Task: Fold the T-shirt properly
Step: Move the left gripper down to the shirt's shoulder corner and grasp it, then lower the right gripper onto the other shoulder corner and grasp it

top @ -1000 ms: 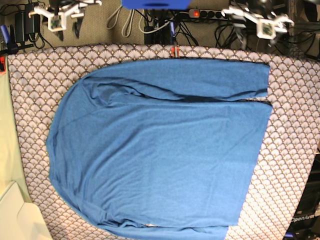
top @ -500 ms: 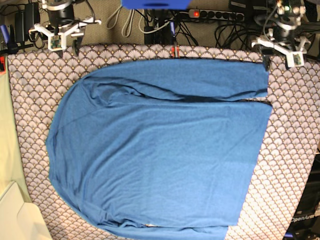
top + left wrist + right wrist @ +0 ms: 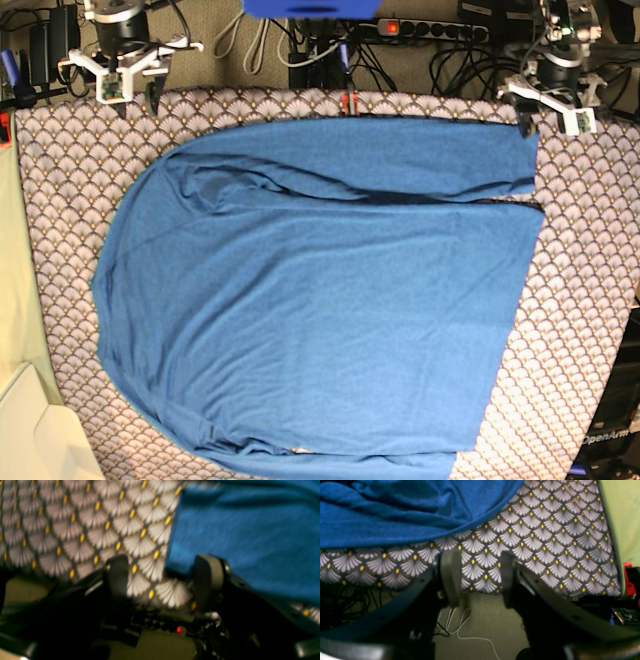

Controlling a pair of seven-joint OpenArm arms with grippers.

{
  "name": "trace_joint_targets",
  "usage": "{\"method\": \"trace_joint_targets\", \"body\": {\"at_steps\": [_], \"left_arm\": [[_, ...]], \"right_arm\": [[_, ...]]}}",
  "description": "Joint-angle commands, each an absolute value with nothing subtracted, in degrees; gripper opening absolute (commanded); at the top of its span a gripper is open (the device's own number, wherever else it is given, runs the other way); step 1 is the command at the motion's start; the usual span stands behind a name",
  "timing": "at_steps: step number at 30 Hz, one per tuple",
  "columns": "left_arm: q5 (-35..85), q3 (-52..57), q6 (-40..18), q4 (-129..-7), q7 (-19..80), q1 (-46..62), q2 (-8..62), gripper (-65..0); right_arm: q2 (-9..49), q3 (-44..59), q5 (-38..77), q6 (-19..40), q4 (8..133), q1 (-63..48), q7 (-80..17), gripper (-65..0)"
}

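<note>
Blue knit T-shirt (image 3: pixel 320 300) lies flat on the tablecloth (image 3: pixel 580 300). The left gripper (image 3: pixel 162 577) gapes wide and empty, one finger just over the shirt's corner. The right gripper (image 3: pixel 477 577), likewise parted and empty, hovers just short of the shirt's edge.

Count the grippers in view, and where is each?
2. The left gripper sits by the T-shirt corner at the base view's upper right; the right gripper is at the upper left, off the cloth. Both are open.

T-shirt (image 3: pixel 320 300) on tablecloth (image 3: pixel 590 250) — end effectors at far corners
</note>
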State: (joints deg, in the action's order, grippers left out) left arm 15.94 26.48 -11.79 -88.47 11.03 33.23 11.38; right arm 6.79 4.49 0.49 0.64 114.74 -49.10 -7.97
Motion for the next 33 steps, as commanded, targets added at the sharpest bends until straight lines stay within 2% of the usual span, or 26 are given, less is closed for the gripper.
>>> {"method": "trace_joint_targets", "body": {"at_steps": [1,16,19,24,28,33], "left_arm": [[16.31,26.68,-11.74,-89.45,9.63,32.92,11.91,-25.1],[16.31,22.99,-11.74,-89.45,9.54,32.75,11.91,-26.6],[16.31,22.99,-11.74,-88.75,9.63,32.75,11.91,-36.7],[16.31,22.99,-11.74,-86.02,9.89,31.34,12.18,-64.7],[16.31,23.34,-11.74,-85.58,9.89,31.25,12.18,-64.1],[16.31,23.25,-11.74,-86.02,9.89,31.16,12.09,-64.6]], "right_arm": [[6.99,4.62,0.66,0.75,115.56,-49.63,-6.73,-38.4],[6.99,4.62,0.66,0.75,115.56,-49.89,-6.73,-38.4],[6.99,4.62,0.66,0.75,115.56,-49.71,-6.73,-38.4],[6.99,4.62,0.66,0.75,115.56,-49.71,-6.73,-38.4],[7.08,4.35,0.57,1.27,115.47,-48.31,-6.81,-38.3],[5.93,4.09,0.57,7.16,115.21,-45.23,-11.21,-38.3]]}}
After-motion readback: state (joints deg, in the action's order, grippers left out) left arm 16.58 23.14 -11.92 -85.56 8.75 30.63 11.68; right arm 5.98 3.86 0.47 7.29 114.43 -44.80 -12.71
